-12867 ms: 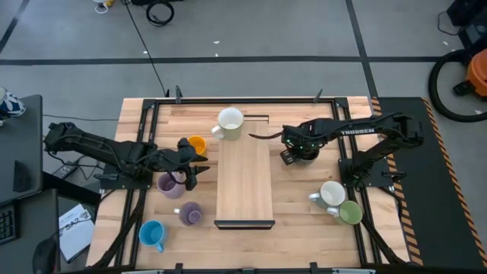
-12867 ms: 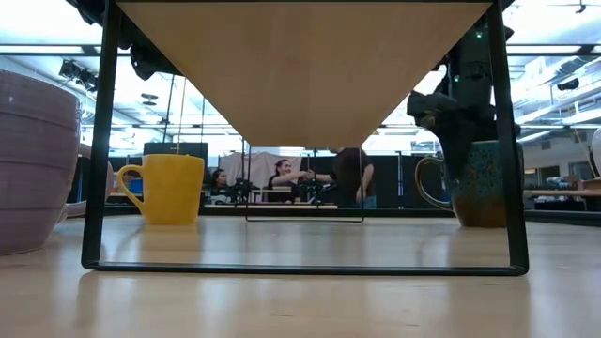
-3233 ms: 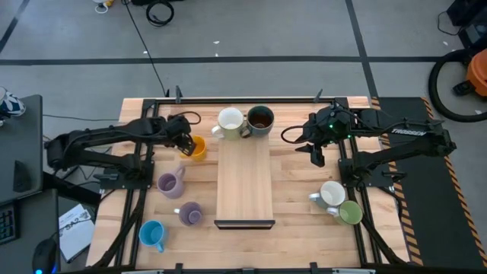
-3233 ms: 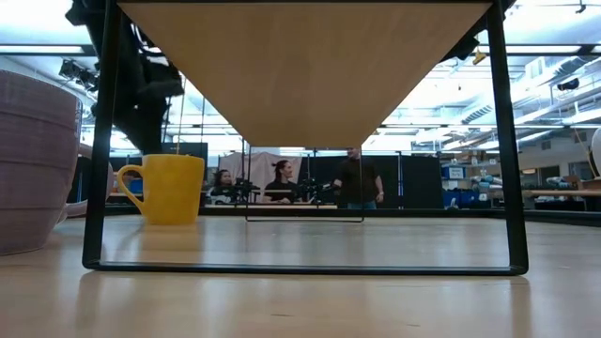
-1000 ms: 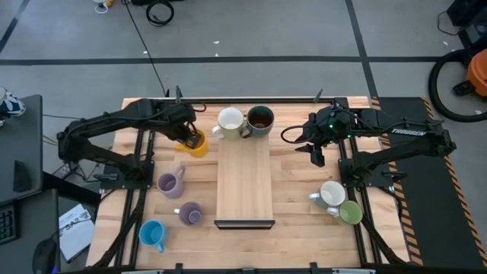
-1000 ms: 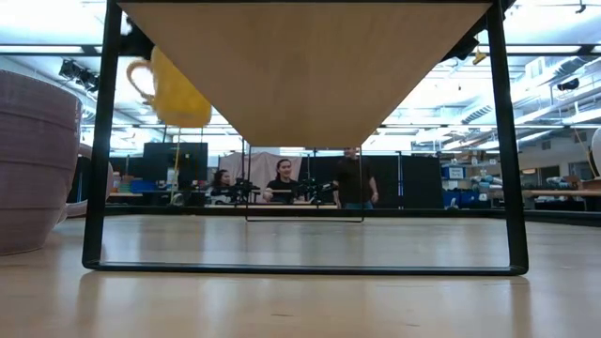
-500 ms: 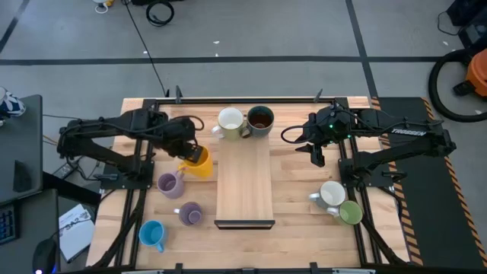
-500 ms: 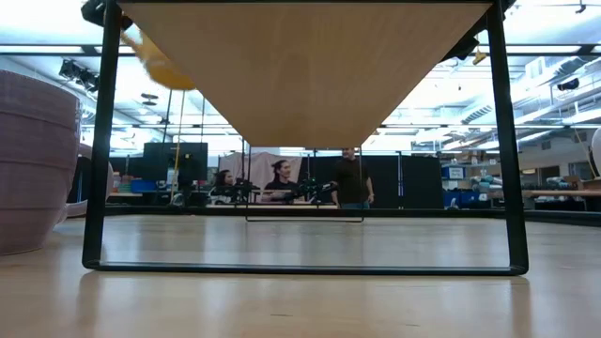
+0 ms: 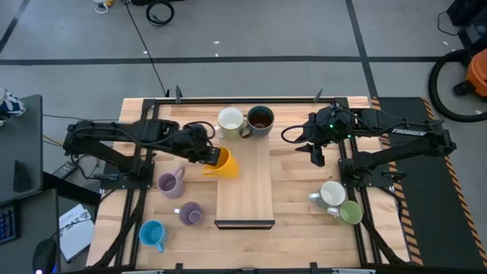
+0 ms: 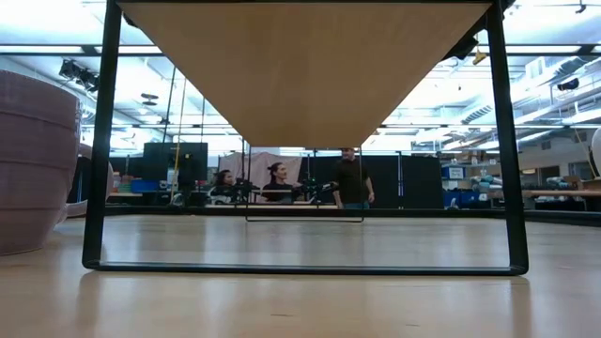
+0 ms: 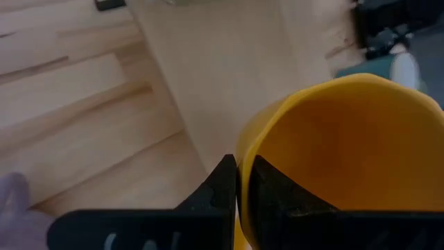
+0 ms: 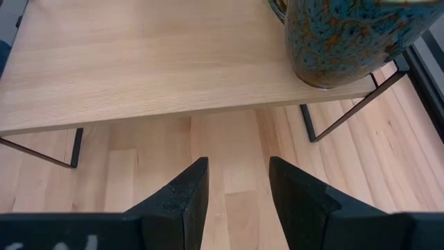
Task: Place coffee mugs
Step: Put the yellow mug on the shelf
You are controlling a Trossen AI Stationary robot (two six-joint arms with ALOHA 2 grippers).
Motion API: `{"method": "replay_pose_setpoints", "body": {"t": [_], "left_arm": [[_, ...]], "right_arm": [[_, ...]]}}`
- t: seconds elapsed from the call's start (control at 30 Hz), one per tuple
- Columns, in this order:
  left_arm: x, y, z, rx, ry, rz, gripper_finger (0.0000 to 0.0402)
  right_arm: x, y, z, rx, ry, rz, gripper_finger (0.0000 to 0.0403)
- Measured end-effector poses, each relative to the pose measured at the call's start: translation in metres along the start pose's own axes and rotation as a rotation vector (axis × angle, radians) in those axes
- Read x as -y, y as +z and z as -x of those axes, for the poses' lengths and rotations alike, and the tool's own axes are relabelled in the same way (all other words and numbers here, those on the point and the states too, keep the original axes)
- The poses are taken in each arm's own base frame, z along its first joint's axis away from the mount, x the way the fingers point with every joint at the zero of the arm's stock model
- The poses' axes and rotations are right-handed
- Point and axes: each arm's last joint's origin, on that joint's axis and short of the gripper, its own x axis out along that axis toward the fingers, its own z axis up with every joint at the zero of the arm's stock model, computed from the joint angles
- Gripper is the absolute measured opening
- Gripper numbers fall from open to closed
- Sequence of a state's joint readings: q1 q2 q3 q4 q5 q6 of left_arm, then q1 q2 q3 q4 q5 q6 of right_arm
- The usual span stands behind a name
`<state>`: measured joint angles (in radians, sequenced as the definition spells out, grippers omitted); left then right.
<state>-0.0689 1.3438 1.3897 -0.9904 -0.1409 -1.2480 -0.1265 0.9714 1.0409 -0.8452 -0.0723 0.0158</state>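
- Clamped on the rim of the orange mug point(image 9: 223, 161), the left gripper point(image 9: 211, 157) holds it over the left edge of the raised wooden shelf point(image 9: 245, 190); one finger sits inside the cup and the other outside its wall.
- Only the left wrist view shows that pinch: both dark fingers point(image 11: 229, 182) close on the mug wall, with the open mouth of the mug beyond them and the shelf board beneath.
- From above, the right gripper point(image 9: 315, 154) hangs to the right of the shelf, near its far end.
- Its wrist view shows the fingers point(image 12: 184, 191) apart with nothing between them, pointed at the shelf edge, and the dark grey mug point(image 12: 341, 38), speckled blue and orange, standing on the board.
- That mug stands touching a white mug point(image 9: 229, 122) at the shelf's far end in the high view.
- At table height, neither gripper nor the orange mug appears; only the shelf's underside, its black legs point(image 10: 99, 150) and a lavender mug point(image 10: 36, 160) at the left edge.
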Motion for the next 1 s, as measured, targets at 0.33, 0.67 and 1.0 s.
{"method": "replay_pose_setpoints", "body": {"t": [0.33, 0.67, 1.0], "left_arm": [[0.007, 0.003, -0.029, 0.052, 0.072, -0.004, 0.0030], [-0.001, 0.022, -0.033, 0.102, 0.105, 0.026, 0.0030], [-0.003, 0.028, -0.033, 0.111, 0.113, 0.035, 0.0042]], "right_arm": [[0.000, 0.001, 0.000, 0.007, 0.000, 0.001, 0.0158], [0.000, 0.001, 0.000, 0.006, 0.000, 0.015, 0.0158], [0.000, 0.001, 0.000, 0.006, 0.000, 0.019, 0.0158]]}}
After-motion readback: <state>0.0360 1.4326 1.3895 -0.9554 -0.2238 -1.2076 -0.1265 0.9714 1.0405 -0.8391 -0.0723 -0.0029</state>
